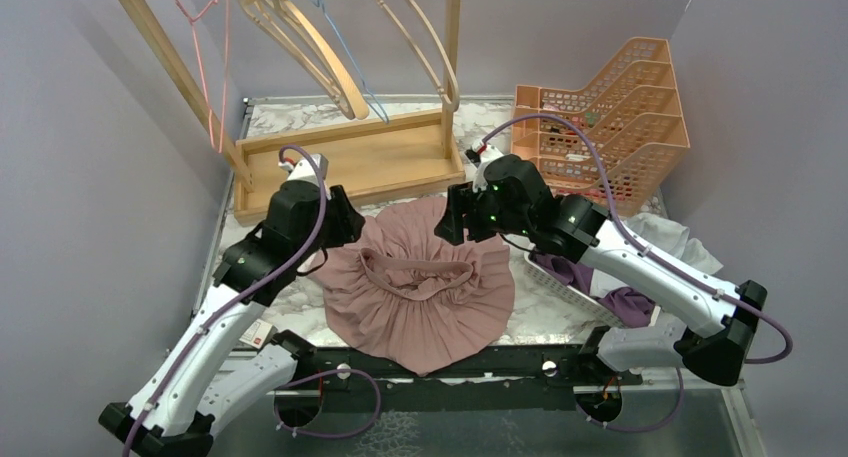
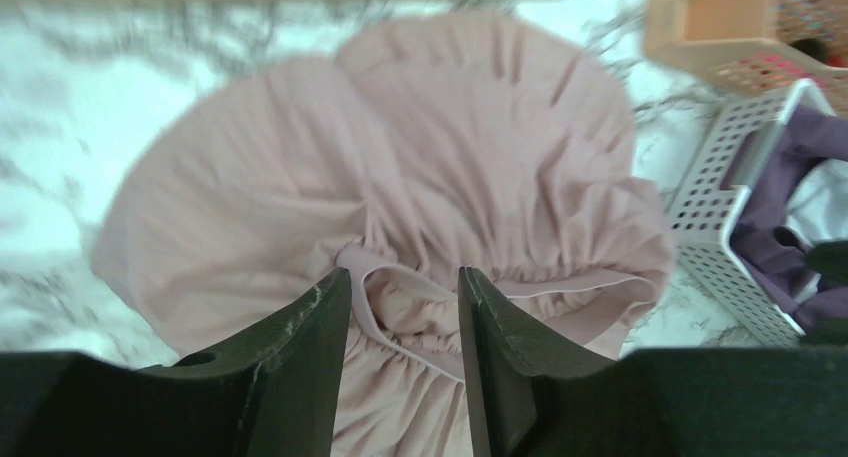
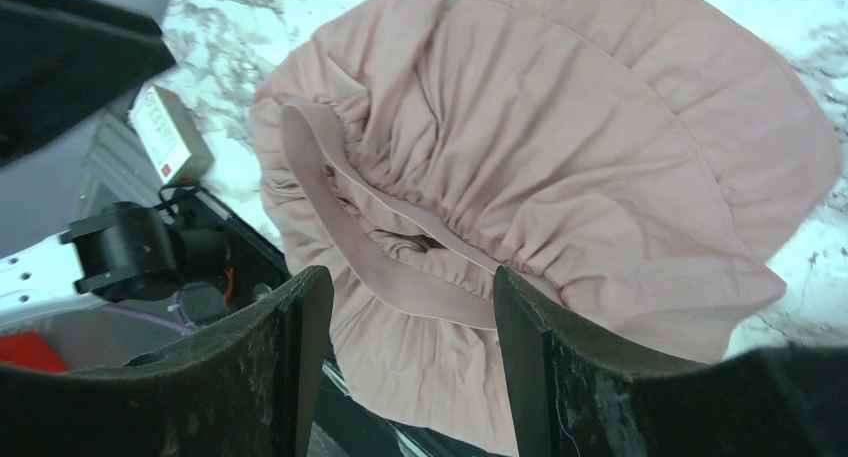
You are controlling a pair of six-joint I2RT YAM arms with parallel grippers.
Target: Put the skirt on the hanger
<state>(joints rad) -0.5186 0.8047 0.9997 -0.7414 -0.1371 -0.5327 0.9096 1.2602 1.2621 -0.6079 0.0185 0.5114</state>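
Pink skirt (image 1: 420, 287) is lying spread out flat on the marble counter (image 1: 290, 302), between the two arms and just in front of the wooden rack (image 1: 350, 162), with its elastic waistband facing up and sagging open near the middle. Left end effector (image 2: 402, 277) is hovering over the skirt's left side, fingers parted a moderate way, waistband showing in the gap below, nothing gripped. Right end effector (image 3: 410, 277) is hanging over the skirt's right side, fingers spread wide, also gripping nothing. Wooden hangers (image 1: 300, 37) are hanging on the rack at the back, well apart from the skirt, alongside thin wire ones. White basket (image 1: 560, 287) holding purple cloth is sitting just right of the skirt, and orange stacked trays (image 1: 610, 107) are standing behind it.
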